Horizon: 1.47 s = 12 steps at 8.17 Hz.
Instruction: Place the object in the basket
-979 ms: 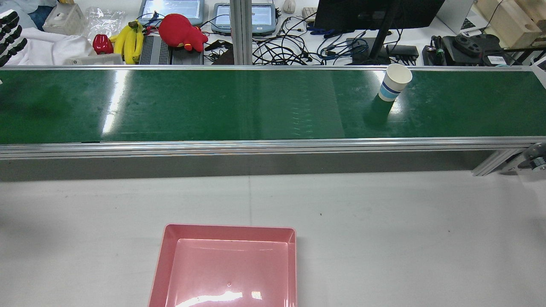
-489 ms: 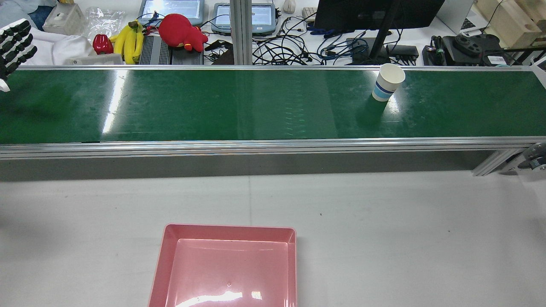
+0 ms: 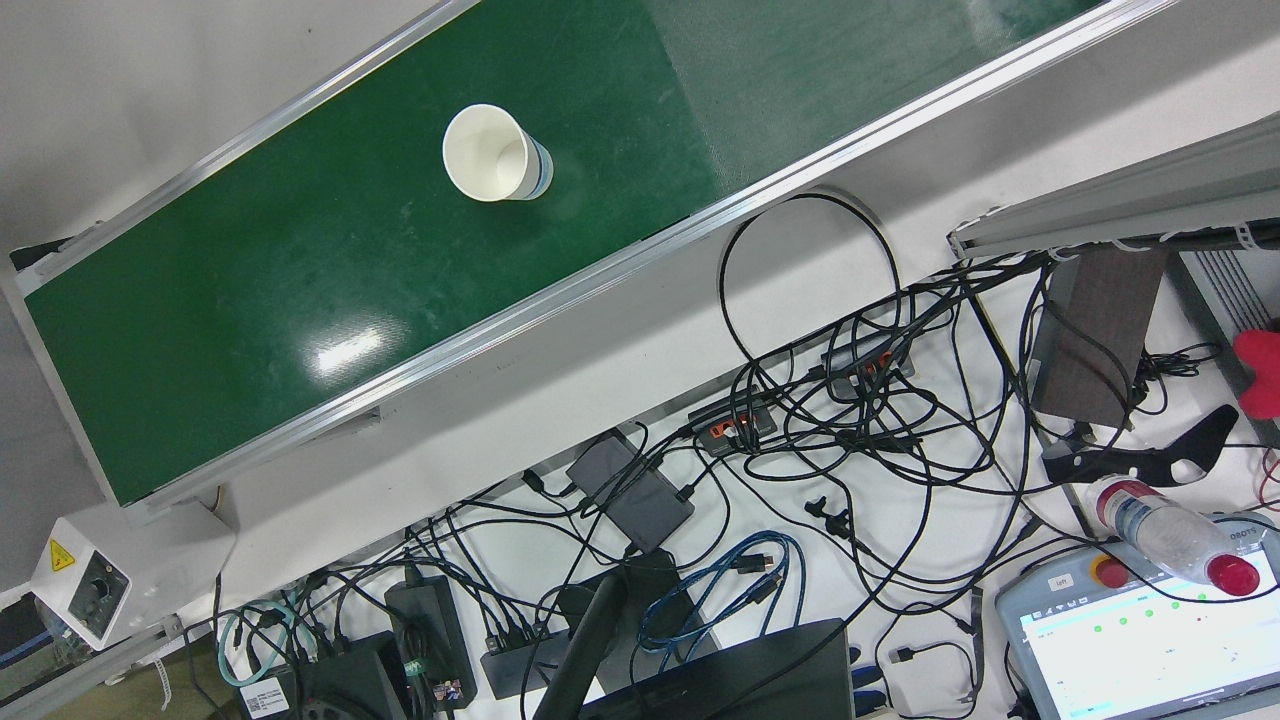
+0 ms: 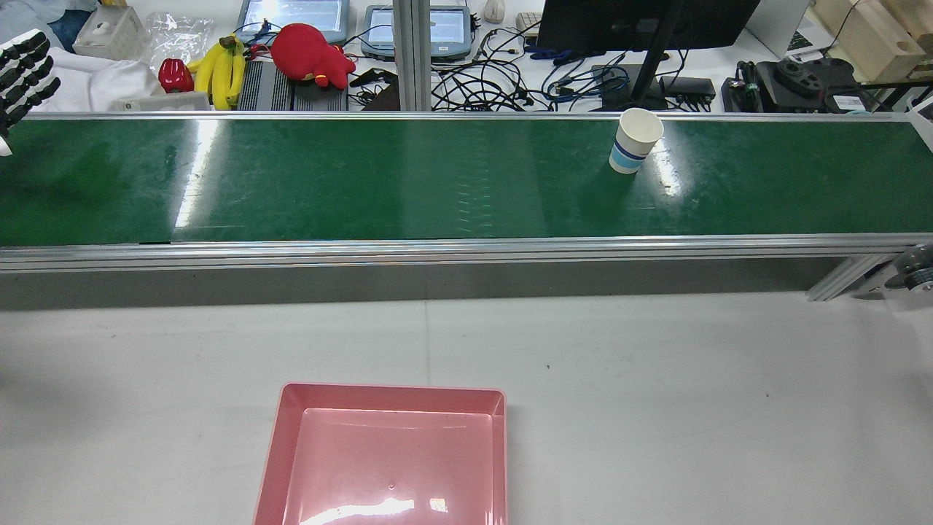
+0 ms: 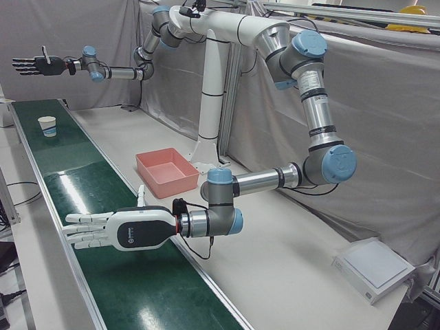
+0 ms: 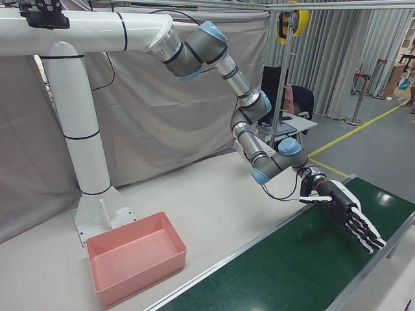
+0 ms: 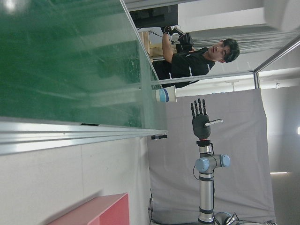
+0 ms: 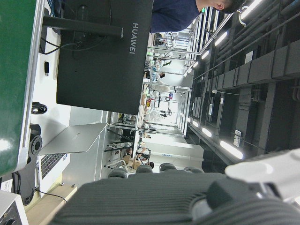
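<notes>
Front view: the paper cup stands upright on the green belt, open end up, with no hand in sight

Rear view: the cup is on the far right part of the belt, near its back edge; the pink basket on the white table is empty, so by my reading nothing is done yet and the whole pick and drop is left. The left hand shows only at the left edge, well apart from the cup

Left-front view: the left hand hovers flat over the near end of the belt, fingers stretched out and spread, holding nothing. The right hand is raised well above the far end, fingers straight and empty, with the cup below it and untouched. The basket sits between the two hands, beside the belt

Right-front view: what I take for the left hand hangs over the belt, spread wide, nothing in it; no cup shows

Left hand view: the cup is far down the belt, the right hand held apart from it, palm bare

Right hand view: only a monitor and the belt edge, no cup
</notes>
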{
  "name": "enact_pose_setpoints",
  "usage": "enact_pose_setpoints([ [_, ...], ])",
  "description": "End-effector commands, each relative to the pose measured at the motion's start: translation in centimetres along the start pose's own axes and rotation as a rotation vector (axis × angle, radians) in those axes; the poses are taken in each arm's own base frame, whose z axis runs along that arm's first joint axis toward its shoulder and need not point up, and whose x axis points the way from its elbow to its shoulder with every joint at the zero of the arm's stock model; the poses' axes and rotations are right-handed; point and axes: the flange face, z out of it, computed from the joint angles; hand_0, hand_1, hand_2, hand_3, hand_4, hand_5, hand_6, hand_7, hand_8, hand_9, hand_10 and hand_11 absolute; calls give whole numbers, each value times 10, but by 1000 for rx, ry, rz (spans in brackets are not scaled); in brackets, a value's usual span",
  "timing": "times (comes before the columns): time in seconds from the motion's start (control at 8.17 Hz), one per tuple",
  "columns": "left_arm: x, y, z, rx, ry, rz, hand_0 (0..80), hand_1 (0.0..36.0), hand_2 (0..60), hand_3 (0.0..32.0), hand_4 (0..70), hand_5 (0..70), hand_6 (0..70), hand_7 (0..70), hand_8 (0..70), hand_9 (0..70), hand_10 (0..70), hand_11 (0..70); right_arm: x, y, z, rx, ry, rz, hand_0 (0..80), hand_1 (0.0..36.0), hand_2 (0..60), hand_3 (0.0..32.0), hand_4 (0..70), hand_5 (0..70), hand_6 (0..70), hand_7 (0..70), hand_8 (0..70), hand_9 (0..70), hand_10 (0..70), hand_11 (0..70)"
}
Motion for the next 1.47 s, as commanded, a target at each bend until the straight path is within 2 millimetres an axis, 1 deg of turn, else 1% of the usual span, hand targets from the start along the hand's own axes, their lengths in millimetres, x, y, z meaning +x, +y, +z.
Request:
enact_pose_setpoints([
  [0.0,1,-2,-2,4,1,1,583,56,0,0,14,114,6,0,0,0,20,48,0,0,0,0,0,0,0,0,0,0,0,0,0,0,0,0,0,0],
  [0.24,4,-1,-2,2,7,1,576,56,0,0,30,133,9,0,0,0,24,54,0,-1,0,1,0,0,0,0,0,0,0,0,0,0,0,0,0,0],
  [0.61,0,-3,-3,5,1,3,579,64,0,0,20,116,8,0,0,0,23,53,-1,0,0,0,-2,0,0,0,0,0,0,0,0,0,0,0,0,0],
  [1.35,-1,-5,-6,10,-1,7,575,65,0,0,21,118,9,0,0,0,25,55,0,0,0,0,0,0,0,0,0,0,0,0,0,0,0,0,0,0],
])
